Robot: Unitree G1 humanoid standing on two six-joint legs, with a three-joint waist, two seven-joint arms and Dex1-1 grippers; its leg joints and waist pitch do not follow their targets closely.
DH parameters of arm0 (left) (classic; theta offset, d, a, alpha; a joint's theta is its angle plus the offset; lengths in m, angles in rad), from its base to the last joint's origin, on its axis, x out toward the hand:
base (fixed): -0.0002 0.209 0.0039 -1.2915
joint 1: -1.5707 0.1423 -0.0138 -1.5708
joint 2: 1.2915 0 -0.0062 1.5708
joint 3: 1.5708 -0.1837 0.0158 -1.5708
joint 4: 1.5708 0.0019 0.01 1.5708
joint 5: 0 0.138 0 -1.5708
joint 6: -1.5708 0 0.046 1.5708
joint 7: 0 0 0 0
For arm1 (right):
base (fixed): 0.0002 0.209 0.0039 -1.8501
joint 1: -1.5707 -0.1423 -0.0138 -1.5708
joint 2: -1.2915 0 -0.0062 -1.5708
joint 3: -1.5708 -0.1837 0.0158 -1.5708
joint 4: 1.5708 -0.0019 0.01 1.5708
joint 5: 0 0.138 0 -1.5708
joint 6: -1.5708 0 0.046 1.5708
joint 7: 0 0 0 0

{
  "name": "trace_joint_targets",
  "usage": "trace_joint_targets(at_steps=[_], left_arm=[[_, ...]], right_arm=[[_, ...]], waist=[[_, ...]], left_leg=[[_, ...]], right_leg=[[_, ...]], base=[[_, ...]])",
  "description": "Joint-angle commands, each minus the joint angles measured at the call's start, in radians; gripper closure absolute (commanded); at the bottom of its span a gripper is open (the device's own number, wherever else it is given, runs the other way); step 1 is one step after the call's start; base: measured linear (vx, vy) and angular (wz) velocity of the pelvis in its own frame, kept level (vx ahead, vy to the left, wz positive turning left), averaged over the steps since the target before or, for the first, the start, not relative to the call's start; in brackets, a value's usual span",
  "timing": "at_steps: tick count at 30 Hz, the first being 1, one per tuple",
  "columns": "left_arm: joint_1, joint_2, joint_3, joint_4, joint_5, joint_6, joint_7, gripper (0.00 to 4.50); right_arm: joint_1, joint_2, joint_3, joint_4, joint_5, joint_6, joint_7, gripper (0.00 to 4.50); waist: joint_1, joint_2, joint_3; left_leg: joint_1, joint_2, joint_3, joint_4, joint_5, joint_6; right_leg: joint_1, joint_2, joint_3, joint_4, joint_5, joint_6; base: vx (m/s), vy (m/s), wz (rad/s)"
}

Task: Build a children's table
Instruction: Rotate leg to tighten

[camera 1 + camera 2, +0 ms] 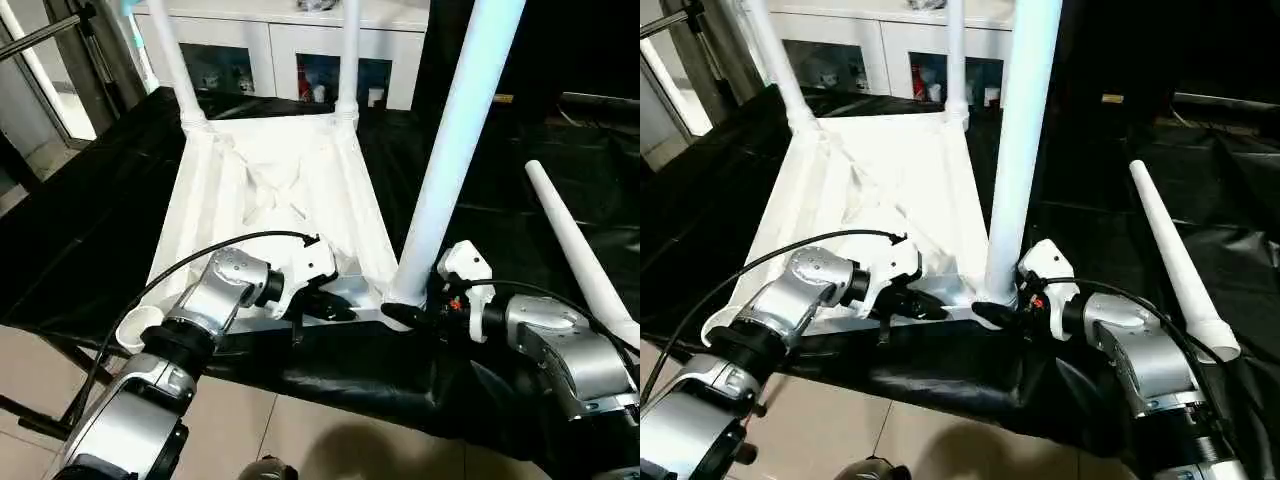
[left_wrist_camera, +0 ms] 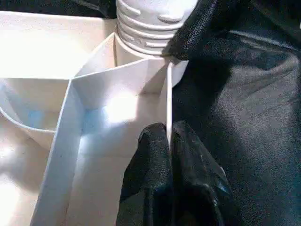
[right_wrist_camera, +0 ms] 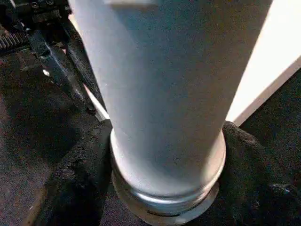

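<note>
Right gripper (image 1: pixel 408 312) around half-hidden leg (image 1: pixel 450 150)

A black plastic sheet (image 1: pixel 90 230) covers the work surface, creased and glossy, hanging over the near edge above a tiled floor (image 1: pixel 330 440). Behind it stands a white cabinet (image 1: pixel 285 45) with glass doors, small items dimly visible on its shelves
</note>
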Motion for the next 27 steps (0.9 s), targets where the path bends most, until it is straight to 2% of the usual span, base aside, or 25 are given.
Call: trace_joint_targets(at_steps=[1,4,7,9,11,12,13,14,15,16,17,19,22,24,27], left_arm=[[-0.008,-0.012,-0.010,-0.053,-0.024,-0.012,-0.029,4.50],[-0.008,-0.015,-0.009,-0.052,-0.023,-0.011,-0.025,4.50],[-0.024,-0.043,0.008,-0.020,-0.010,0.008,0.051,4.50],[-0.039,-0.062,0.016,0.002,-0.003,0.018,0.098,4.50],[-0.074,-0.104,0.034,0.053,0.010,0.034,0.201,4.50],[-0.074,-0.104,0.034,0.053,0.010,0.034,0.201,4.50],[-0.107,-0.153,0.052,0.097,0.015,0.061,0.297,4.50],[-0.108,-0.155,0.053,0.098,0.015,0.062,0.300,4.50],[-0.121,-0.175,0.060,0.115,0.016,0.074,0.338,4.50],[-0.141,-0.214,0.066,0.140,0.020,0.098,0.408,4.50],[-0.148,-0.228,0.069,0.149,0.020,0.101,0.432,4.50],[-0.158,-0.253,0.074,0.162,0.018,0.107,0.467,4.50],[-0.169,-0.281,0.069,0.176,0.024,0.094,0.493,4.50],[-0.167,-0.284,0.056,0.173,0.032,0.076,0.463,4.50],[-0.162,-0.268,0.049,0.170,0.032,0.055,0.413,4.50]], right_arm=[[0.005,0.012,0.019,-0.022,0.019,0.003,0.021,1.64],[0.010,0.015,0.021,-0.026,0.023,0.005,0.022,1.70],[0.018,0.062,0.008,-0.008,0.021,0.024,-0.050,1.72],[0.013,0.088,-0.003,0.013,0.014,0.040,-0.100,1.73],[-0.010,0.150,-0.030,0.069,-0.006,0.070,-0.218,1.73],[-0.010,0.150,-0.030,0.069,-0.006,0.070,-0.218,1.73],[-0.051,0.230,-0.077,0.144,-0.023,0.092,-0.377,1.73],[-0.053,0.233,-0.079,0.147,-0.024,0.093,-0.383,1.73],[-0.071,0.267,-0.100,0.178,-0.030,0.099,-0.451,1.73],[-0.107,0.327,-0.135,0.233,-0.043,0.095,-0.573,1.73],[-0.121,0.344,-0.144,0.252,-0.045,0.094,-0.605,1.73],[-0.142,0.366,-0.141,0.275,-0.049,0.079,-0.628,1.73],[-0.164,0.386,-0.106,0.280,-0.059,0.038,-0.598,1.73],[-0.165,0.387,-0.091,0.262,-0.051,0.035,-0.548,1.03],[-0.162,0.366,-0.082,0.243,-0.065,0.034,-0.505,0.94]], waist=[[-0.005,-0.014,-0.069],[-0.005,-0.014,-0.070],[-0.005,-0.013,-0.070],[-0.007,-0.015,-0.069],[-0.012,-0.015,-0.065],[-0.018,-0.017,-0.063],[-0.024,-0.013,-0.062],[-0.034,-0.012,-0.059],[-0.036,-0.013,-0.062],[-0.046,-0.012,-0.062],[-0.051,-0.011,-0.061],[-0.060,-0.014,-0.062],[-0.066,-0.013,-0.066],[-0.065,-0.013,-0.069],[-0.066,-0.015,-0.070]], left_leg=[[0.027,0.100,-0.047,-0.080,-0.234,0.021],[0.026,0.101,-0.047,-0.079,-0.225,0.024],[0.026,0.101,-0.047,-0.079,-0.226,0.025],[0.026,0.099,-0.048,-0.081,-0.234,0.018],[0.030,0.096,-0.048,-0.082,-0.261,0.002],[0.031,0.093,-0.051,-0.084,-0.283,-0.013],[0.031,0.093,-0.052,-0.084,-0.292,-0.019],[0.033,0.092,-0.056,-0.087,-0.327,-0.038],[0.030,0.092,-0.060,-0.088,-0.325,-0.046],[0.025,0.091,-0.061,-0.092,-0.319,-0.053],[0.028,0.090,-0.061,-0.092,-0.331,-0.058],[0.029,0.086,-0.059,-0.090,-0.335,-0.050],[0.023,0.084,-0.052,-0.083,-0.274,-0.010],[0.019,0.085,-0.051,-0.081,-0.226,0.020],[0.021,0.088,-0.050,-0.080,-0.222,0.035]], right_leg=[[0.035,-0.101,0.065,-0.067,-0.212,-0.229],[0.036,-0.100,0.065,-0.065,-0.200,-0.228],[0.035,-0.100,0.065,-0.065,-0.196,-0.230],[0.035,-0.100,0.065,-0.067,-0.212,-0.229],[0.031,-0.101,0.065,-0.076,-0.268,-0.220],[0.032,-0.104,0.063,-0.080,-0.315,-0.211],[0.032,-0.104,0.064,-0.085,-0.340,-0.199],[0.028,-0.104,0.062,-0.089,-0.381,-0.193],[0.034,-0.105,0.060,-0.086,-0.382,-0.187],[0.034,-0.102,0.061,-0.085,-0.363,-0.182],[0.030,-0.101,0.060,-0.087,-0.363,-0.183],[0.034,-0.101,0.061,-0.091,-0.354,-0.181],[0.039,-0.099,0.062,-0.085,-0.260,-0.199],[0.042,-0.095,0.061,-0.076,-0.193,-0.214],[0.043,-0.095,0.060,-0.073,-0.167,-0.230]], base=[[0.000,0.000,0.00],[0.000,0.000,0.00],[0.000,0.000,0.00],[0.000,0.000,0.00],[0.000,0.000,0.00],[0.000,0.000,0.00],[0.000,0.000,0.00],[0.000,0.000,0.00],[0.000,0.000,0.00],[0.000,0.000,0.00],[0.000,0.000,0.00],[0.000,0.000,0.00],[0.000,0.000,0.00],[0.000,0.000,0.00],[0.000,0.000,0.00]])
